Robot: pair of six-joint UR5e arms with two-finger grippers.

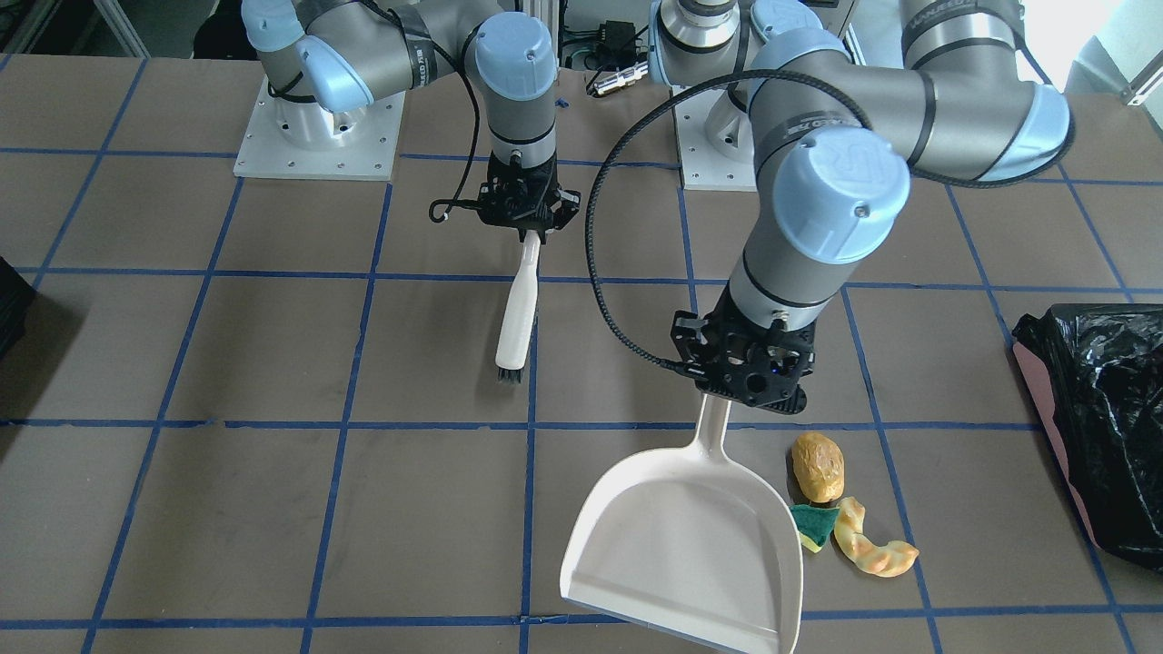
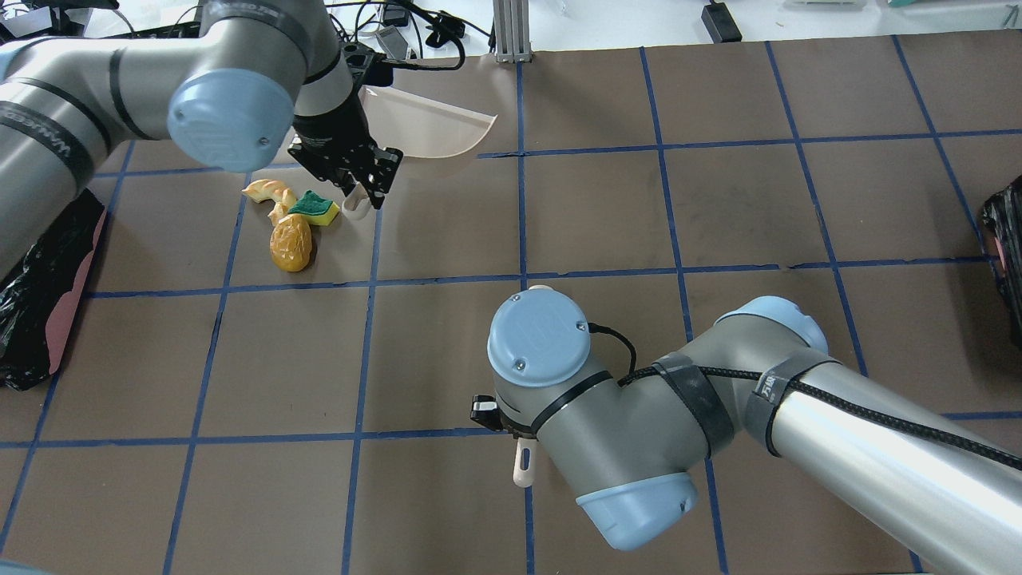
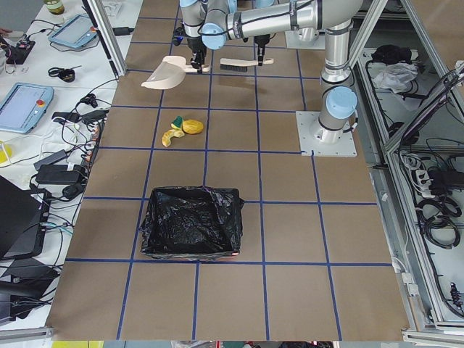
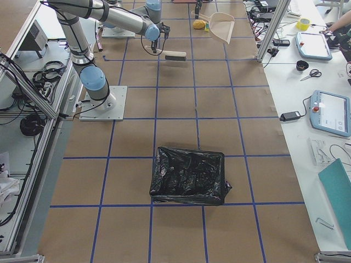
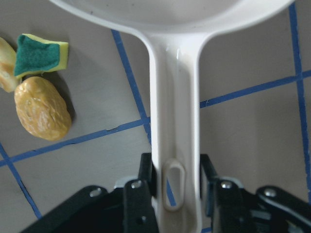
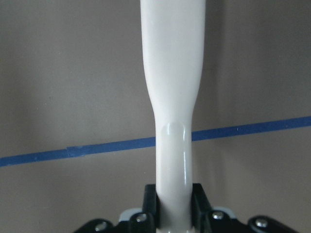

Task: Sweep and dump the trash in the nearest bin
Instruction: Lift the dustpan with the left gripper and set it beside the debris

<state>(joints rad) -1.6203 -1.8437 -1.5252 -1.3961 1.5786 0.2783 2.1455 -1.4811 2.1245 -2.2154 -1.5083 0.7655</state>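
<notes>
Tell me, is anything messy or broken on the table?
Nothing looks broken. The only mess: a potato-like lump, a sponge piece and a twisted pastry piece lie loose on the table beside the white dustpan, not in it and not in the black-lined bin.

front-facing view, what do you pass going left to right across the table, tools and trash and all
white brush → white dustpan → brown potato-like lump → twisted pastry-like piece → black-bagged bin
</notes>
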